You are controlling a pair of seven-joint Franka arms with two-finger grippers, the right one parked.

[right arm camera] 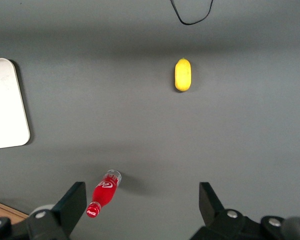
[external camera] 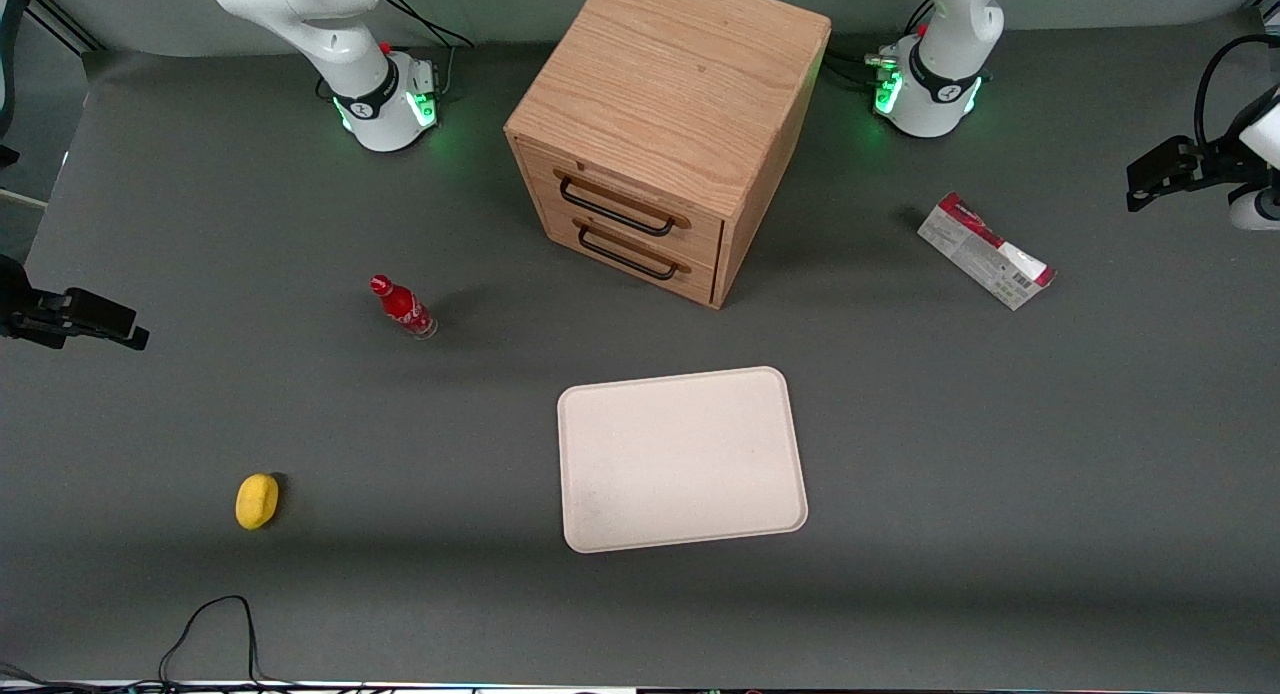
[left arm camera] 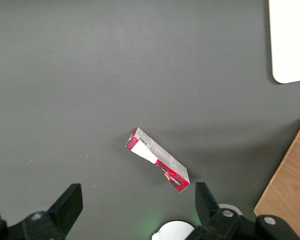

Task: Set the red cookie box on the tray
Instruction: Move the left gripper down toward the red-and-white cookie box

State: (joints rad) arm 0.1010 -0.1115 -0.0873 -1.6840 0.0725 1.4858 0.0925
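Note:
The red cookie box (external camera: 985, 251) stands on its long narrow side on the grey table toward the working arm's end, farther from the front camera than the tray (external camera: 683, 459). The tray is cream-white and bare. My left gripper (external camera: 1150, 179) hangs high above the table, off to the side of the box at the working arm's end. In the left wrist view the box (left arm camera: 157, 159) shows well below the gripper (left arm camera: 137, 192), whose fingers are spread wide and hold nothing. A corner of the tray (left arm camera: 290, 40) shows there too.
A wooden drawer cabinet (external camera: 670, 124) stands farther from the front camera than the tray; its edge shows in the left wrist view (left arm camera: 290, 185). A small red bottle (external camera: 403, 307) and a yellow lemon (external camera: 257, 501) lie toward the parked arm's end.

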